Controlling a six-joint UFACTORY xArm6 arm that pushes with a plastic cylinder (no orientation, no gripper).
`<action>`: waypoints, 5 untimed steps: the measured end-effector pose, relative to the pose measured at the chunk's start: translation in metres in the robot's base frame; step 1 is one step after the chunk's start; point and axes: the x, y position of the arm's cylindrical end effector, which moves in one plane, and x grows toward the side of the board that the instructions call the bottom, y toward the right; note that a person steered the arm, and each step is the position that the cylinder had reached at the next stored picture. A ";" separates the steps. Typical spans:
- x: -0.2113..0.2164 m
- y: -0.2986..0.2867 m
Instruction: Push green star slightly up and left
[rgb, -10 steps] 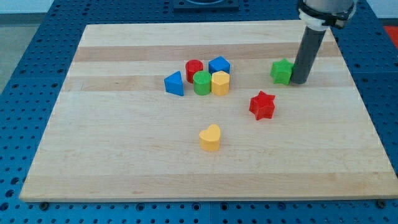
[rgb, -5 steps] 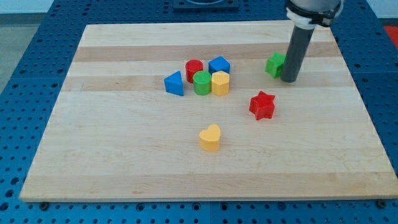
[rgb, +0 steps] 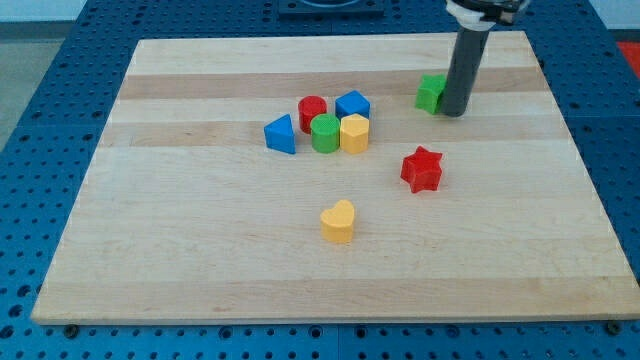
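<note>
The green star (rgb: 431, 93) lies on the wooden board (rgb: 200, 250) at the view's upper right. My dark rod stands just to its right and hides its right side. My tip (rgb: 454, 112) touches the star's right edge, at its lower right.
A cluster sits at the board's upper middle: a red cylinder (rgb: 312, 111), a blue block (rgb: 352, 104), a green cylinder (rgb: 324, 133), a yellow block (rgb: 354, 133) and a blue triangular block (rgb: 281, 134). A red star (rgb: 421, 169) lies below my tip. A yellow heart (rgb: 338, 221) lies lower down.
My tip has moved up and left, and the green star has slid up and left ahead of it. The other blocks have not moved.
</note>
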 end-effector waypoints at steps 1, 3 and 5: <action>-0.007 0.015; -0.020 -0.005; -0.021 -0.027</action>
